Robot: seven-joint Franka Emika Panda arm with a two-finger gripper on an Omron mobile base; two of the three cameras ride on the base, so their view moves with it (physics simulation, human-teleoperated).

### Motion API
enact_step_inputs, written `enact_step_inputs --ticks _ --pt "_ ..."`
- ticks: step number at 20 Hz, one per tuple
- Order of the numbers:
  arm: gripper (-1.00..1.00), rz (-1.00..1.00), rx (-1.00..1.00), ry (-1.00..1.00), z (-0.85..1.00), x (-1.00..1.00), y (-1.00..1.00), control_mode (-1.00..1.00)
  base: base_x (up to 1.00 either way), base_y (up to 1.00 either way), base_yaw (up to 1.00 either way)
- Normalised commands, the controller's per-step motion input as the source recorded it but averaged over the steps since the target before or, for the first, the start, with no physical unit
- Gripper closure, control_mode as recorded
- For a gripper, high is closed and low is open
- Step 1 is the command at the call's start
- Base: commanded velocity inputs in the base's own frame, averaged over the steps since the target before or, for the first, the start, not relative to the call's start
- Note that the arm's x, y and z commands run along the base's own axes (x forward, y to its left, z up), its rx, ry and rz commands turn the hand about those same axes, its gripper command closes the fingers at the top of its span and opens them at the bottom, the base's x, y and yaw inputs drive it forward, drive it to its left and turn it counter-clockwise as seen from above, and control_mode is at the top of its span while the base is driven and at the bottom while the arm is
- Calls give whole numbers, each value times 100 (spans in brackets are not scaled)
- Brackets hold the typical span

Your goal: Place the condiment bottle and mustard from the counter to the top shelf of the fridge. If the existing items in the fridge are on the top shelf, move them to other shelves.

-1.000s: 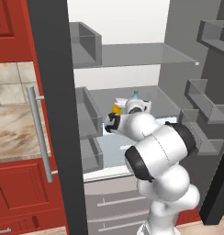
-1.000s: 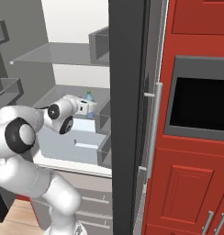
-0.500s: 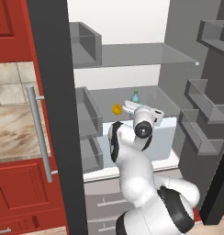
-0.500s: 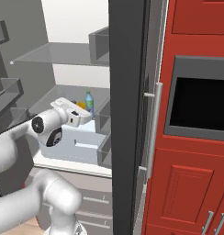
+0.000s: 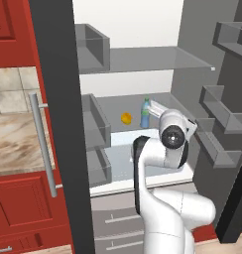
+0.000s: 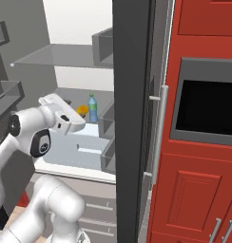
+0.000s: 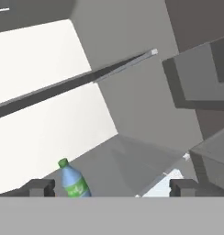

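Observation:
The fridge stands open, its top shelf [image 5: 157, 58] bare. On the middle shelf are the existing items: a blue bottle [image 5: 145, 113] with green cap and a small orange-yellow fruit [image 5: 126, 118], side by side. In the hand view my gripper [image 7: 111, 187] is open with nothing between its fingertips [image 7: 38, 187], and it looks up at the top shelf's edge [image 7: 86, 78]. The blue bottle [image 7: 73, 181] stands low on the left there, apart from the fingers. The marbled counter [image 5: 14, 144] shows at the left. The condiment bottle and mustard are out of view.
The dark grey fridge door [image 5: 56, 124] with its silver handle [image 5: 41, 144] stands between fridge and counter. Grey door bins [image 5: 219, 144] line the right side. A pale drawer [image 6: 84, 149] sits below the middle shelf. Red cabinets and a black oven window [image 6: 206, 109] lie to the right.
My arm has swung round and its elbow has dropped low. The hand has lifted slightly and pulled back from the bottle and fruit, which stay on the middle shelf. The jaws stayed open.

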Motion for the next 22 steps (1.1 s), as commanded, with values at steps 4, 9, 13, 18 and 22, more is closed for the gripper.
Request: enact_step_inputs --ticks 4,9,13,18,22 --pt "-100 -5 20 21 96 -100 4 -100 0 0 0" --pt "-100 3 26 30 31 -100 4 -100 0 0 0" --pt "-100 18 17 31 25 -100 18 -100 0 0 0" --pt "-100 47 3 13 11 -54 17 -100 0 0 0" --pt "-100 67 0 6 0 0 3 -100 0 0 0"
